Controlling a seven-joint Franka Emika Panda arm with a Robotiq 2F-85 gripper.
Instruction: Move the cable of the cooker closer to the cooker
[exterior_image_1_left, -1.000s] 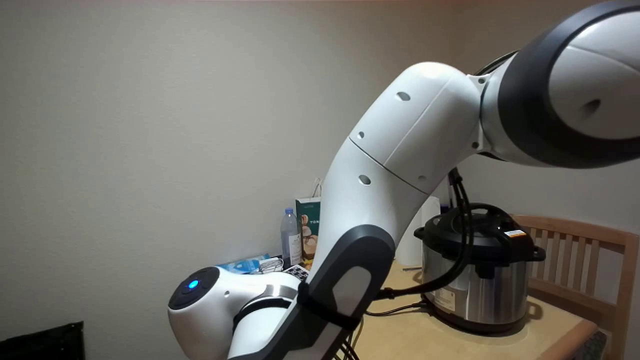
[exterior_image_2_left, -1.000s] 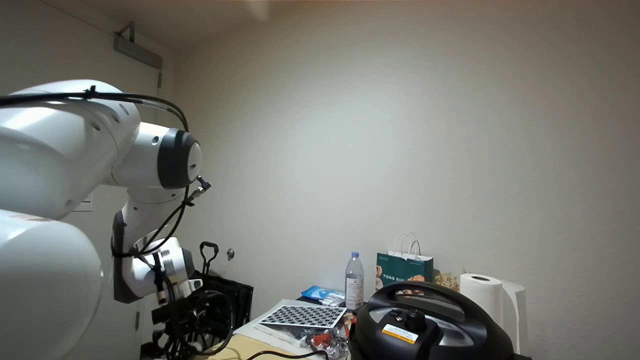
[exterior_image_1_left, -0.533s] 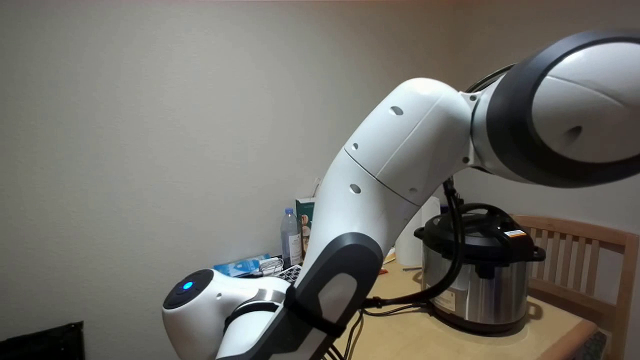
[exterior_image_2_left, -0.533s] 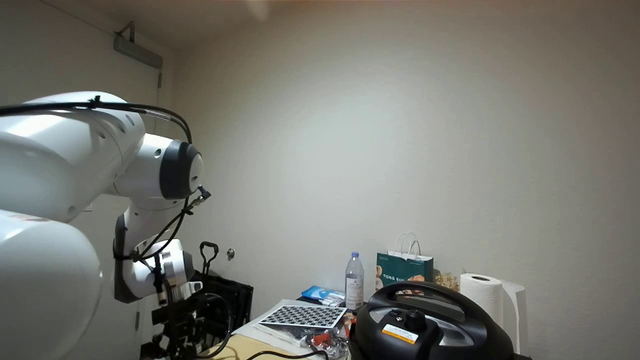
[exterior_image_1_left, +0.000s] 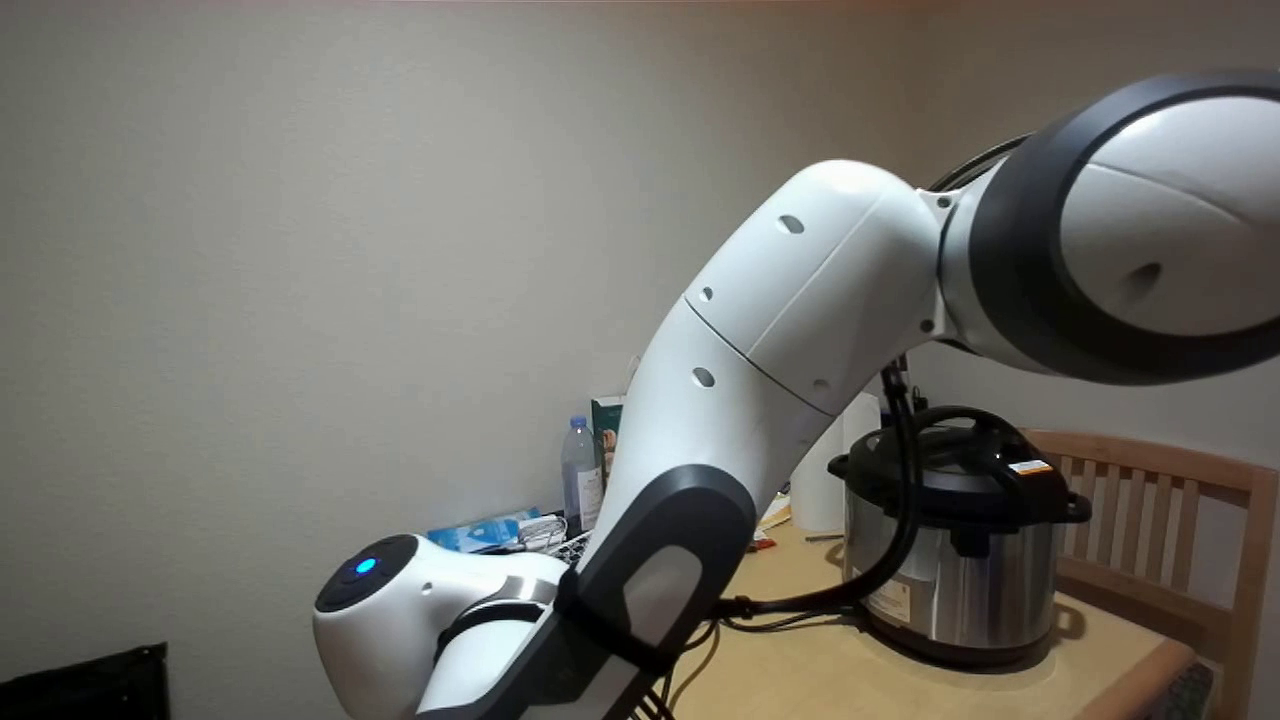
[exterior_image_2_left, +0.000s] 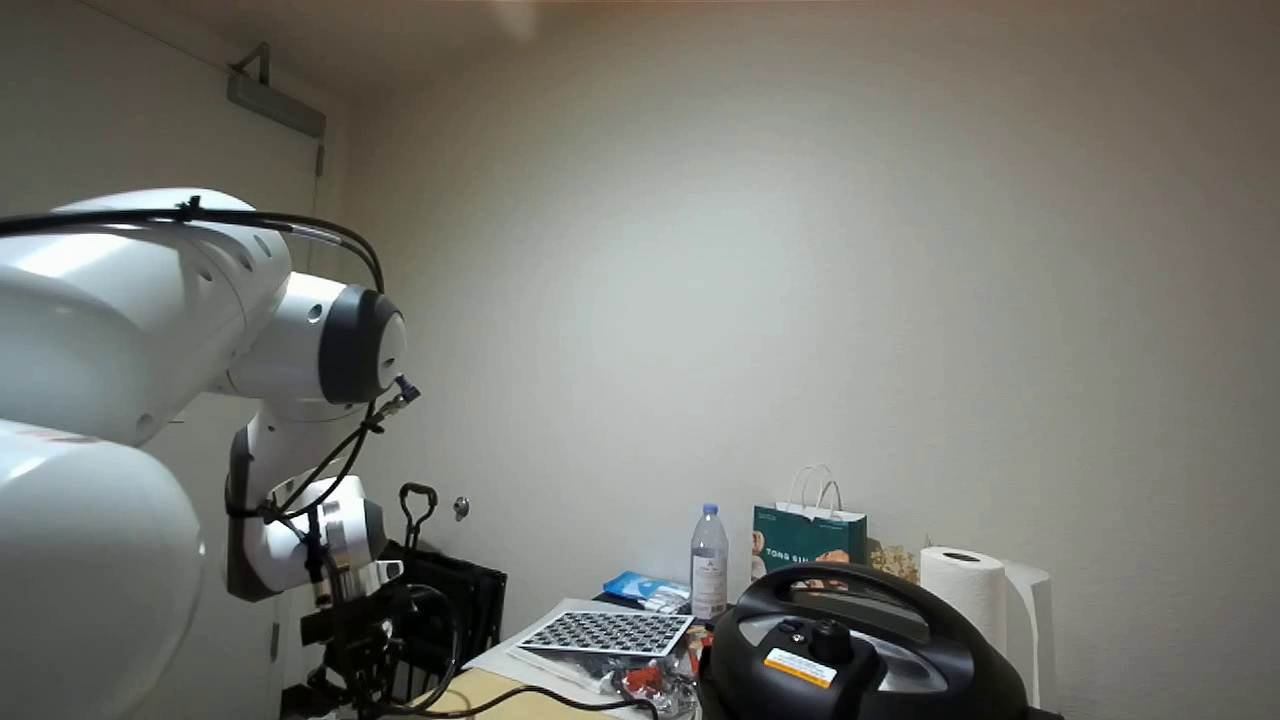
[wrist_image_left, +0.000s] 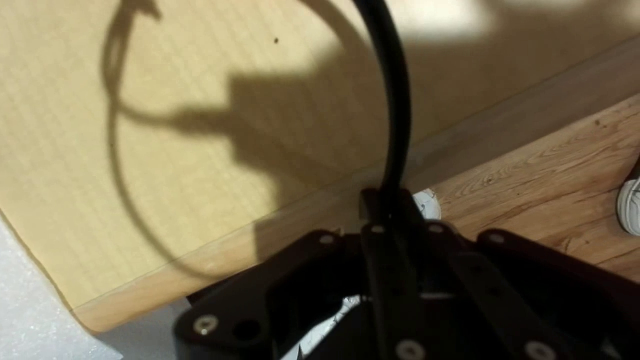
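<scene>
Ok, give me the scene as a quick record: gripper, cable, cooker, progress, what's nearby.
gripper: shut on the cable, over the table edge in the wrist view
cable: black; held part looks raised off the table; further along it runs toward the cooker
cooker: upright on the table, lid on
progress: cable gripped; held part not yet at the cooker
nearby: paper-towel roll, bottle, green bag

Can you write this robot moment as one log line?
black jointed claw: gripping thin black cable | round silver steel cooker: upright on tan wood-edged table | black lid: on
</scene>
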